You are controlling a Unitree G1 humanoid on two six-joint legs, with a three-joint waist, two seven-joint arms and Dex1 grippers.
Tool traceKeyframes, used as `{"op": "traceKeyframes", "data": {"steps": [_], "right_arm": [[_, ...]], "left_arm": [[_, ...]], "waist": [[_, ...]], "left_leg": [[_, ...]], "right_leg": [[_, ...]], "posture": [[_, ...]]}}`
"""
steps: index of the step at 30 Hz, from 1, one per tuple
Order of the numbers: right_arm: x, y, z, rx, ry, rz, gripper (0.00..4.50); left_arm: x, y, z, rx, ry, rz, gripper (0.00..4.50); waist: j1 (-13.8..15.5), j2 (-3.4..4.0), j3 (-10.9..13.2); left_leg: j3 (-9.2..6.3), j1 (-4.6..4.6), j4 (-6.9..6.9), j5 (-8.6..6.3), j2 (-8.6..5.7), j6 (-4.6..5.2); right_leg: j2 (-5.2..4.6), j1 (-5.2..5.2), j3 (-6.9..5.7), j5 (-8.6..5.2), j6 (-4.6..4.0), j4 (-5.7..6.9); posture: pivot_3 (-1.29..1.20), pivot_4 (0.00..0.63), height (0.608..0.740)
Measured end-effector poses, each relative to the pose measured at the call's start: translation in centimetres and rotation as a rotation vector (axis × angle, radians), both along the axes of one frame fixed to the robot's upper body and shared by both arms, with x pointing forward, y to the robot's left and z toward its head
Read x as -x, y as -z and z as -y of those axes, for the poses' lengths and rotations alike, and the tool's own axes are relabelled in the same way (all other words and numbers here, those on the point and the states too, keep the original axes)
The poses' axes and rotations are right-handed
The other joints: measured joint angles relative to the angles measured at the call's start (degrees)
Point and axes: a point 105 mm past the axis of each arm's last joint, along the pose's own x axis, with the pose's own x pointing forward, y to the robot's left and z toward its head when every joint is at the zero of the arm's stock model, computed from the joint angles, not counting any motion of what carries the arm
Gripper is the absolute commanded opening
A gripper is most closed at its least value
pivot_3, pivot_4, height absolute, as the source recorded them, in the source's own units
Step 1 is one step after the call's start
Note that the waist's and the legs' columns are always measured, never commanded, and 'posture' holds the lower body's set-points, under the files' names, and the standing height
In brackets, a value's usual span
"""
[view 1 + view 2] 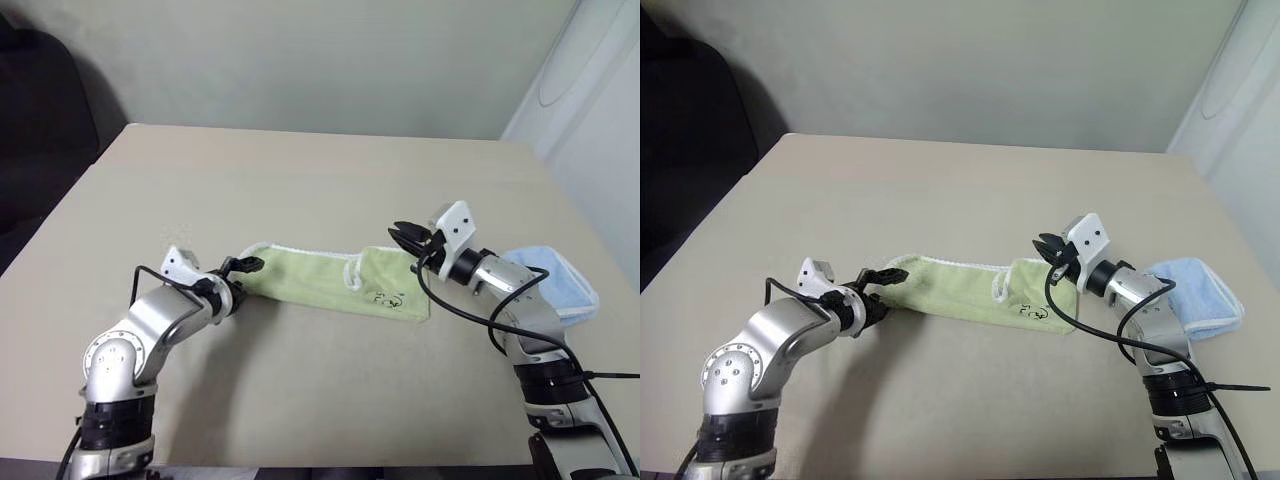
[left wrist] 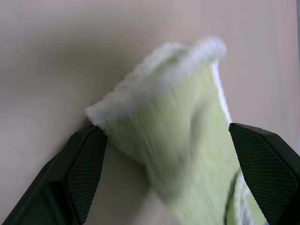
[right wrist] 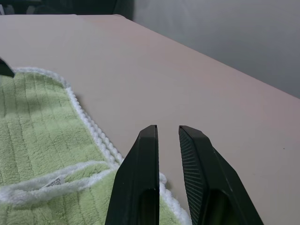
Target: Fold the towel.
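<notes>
Left eye view: the towel [image 1: 330,281] is seen lying flat on the counter [image 1: 320,170] as a long narrow strip; its long axis runs from the left gripper [image 1: 243,267] to the right gripper [image 1: 410,238], slightly slanted toward the robot on the right side.
Left end, same view: the jaws of the left gripper are placed at the left short end of the towel, spread wide; the cloth is not yet pinched, as far as can be judged.
Right eye view: the right gripper [image 1: 1052,249] is held just above the right short end, where the small printed logo [image 1: 1032,311] is seen; a light blue cloth [image 1: 1192,296] lies beside the right arm, apart from the towel.
Left wrist view: the towel end [image 2: 178,136] is found between the two spread fingers [image 2: 82,173], straight ahead of them.
Right wrist view: the jaws are almost pressed together and nothing is pinched; the white edging [image 3: 89,124] lies below them.
Nearer arm, judged: the left one, already around its end.
</notes>
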Motion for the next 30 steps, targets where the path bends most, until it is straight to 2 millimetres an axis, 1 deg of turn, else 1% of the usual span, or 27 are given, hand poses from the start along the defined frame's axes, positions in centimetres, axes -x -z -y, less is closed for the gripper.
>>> {"op": "traceKeyframes", "data": {"steps": [1,3,4,14,15,18,21,23,25,28,30], "right_arm": [[0.0,0.0,0.0,0.002,0.001,0.000,0.78],[0.0,0.0,0.0,0.004,0.002,0.001,0.74],[0.0,0.0,0.0,0.004,0.003,0.001,0.74],[0.0,0.0,0.1,0.006,0.006,0.003,0.74],[0.0,0.0,0.1,0.006,0.007,0.003,0.74],[-0.1,0.0,0.1,0.006,0.007,0.003,0.74],[-0.1,0.0,0.1,0.006,0.009,0.003,0.74],[-0.1,0.0,0.1,0.007,0.009,0.004,0.74],[-0.1,-0.1,0.1,0.006,0.008,0.006,0.74],[-0.1,-0.1,0.1,0.007,0.008,0.007,0.74],[-0.1,-0.1,0.1,0.006,0.008,0.007,0.74]], "left_arm": [[-0.3,0.0,-0.1,-0.005,-0.006,0.004,4.50],[-0.6,-0.1,-0.3,-0.007,-0.016,0.011,4.11],[-0.7,0.1,-0.5,-0.008,-0.024,0.009,3.84],[-0.9,1.1,-0.2,0.003,-0.044,-0.011,0.11],[-0.9,1.2,-0.2,0.008,-0.046,-0.010,0.05],[-1.0,1.1,-0.1,0.014,-0.049,-0.001,0.05],[-1.2,0.3,0.2,0.044,-0.032,0.066,0.05],[-1.5,-1.2,0.7,0.064,-0.001,0.161,0.05],[-1.9,-3.3,1.1,0.070,0.038,0.272,0.05],[-1.7,-7.1,1.8,0.032,0.142,0.463,0.05],[-1.5,-8.8,2.3,-0.018,0.217,0.551,0.05]], "waist": [[0.0,0.01,0.0],[0.0,0.01,0.0],[0.0,0.02,0.0],[0.0,0.01,0.0],[0.0,0.01,0.0],[0.0,0.00,0.0],[0.0,-0.11,0.1],[0.3,-0.23,0.2],[0.5,-0.30,0.2],[0.5,-0.40,0.3],[0.4,-0.40,0.3]], "left_leg": [[0.03,0.01,0.00,0.00,0.00,0.02],[0.05,0.03,0.00,0.00,0.02,0.03],[0.07,0.04,0.00,-0.01,0.02,0.04],[0.14,0.03,0.00,0.00,0.08,0.05],[0.15,0.03,0.00,0.00,0.08,0.04],[0.15,0.03,0.00,-0.02,0.07,0.08],[0.14,0.00,0.01,-0.08,0.08,0.15],[0.09,-0.05,0.04,-0.08,0.07,0.14],[0.07,-0.08,0.07,-0.08,0.07,0.15],[0.09,-0.09,0.08,-0.11,0.08,0.13],[0.07,-0.10,0.07,-0.12,0.10,0.12]], "right_leg": [[0.03,0.00,0.01,0.00,0.00,0.00],[0.08,0.00,0.01,0.00,0.00,-0.01],[0.10,0.00,0.02,0.00,0.00,-0.01],[0.18,-0.01,0.06,-0.01,-0.02,-0.12],[0.18,-0.01,0.06,-0.01,-0.02,-0.12],[0.18,-0.01,0.07,-0.01,-0.02,-0.12],[0.18,-0.02,0.08,-0.01,-0.02,-0.12],[0.18,-0.03,0.07,-0.01,-0.03,-0.13],[0.16,-0.04,0.07,0.00,-0.04,-0.15],[0.14,-0.04,0.10,0.01,-0.07,-0.17],[0.13,-0.05,0.10,0.01,-0.07,-0.17]], "posture": [[0.00,0.150,0.740],[0.00,0.150,0.740],[0.00,0.150,0.740],[0.00,0.150,0.740],[0.00,0.150,0.740],[0.00,0.150,0.740],[0.00,0.150,0.740],[0.00,0.150,0.740],[0.00,0.150,0.740],[0.00,0.150,0.740],[0.00,0.150,0.740]]}}
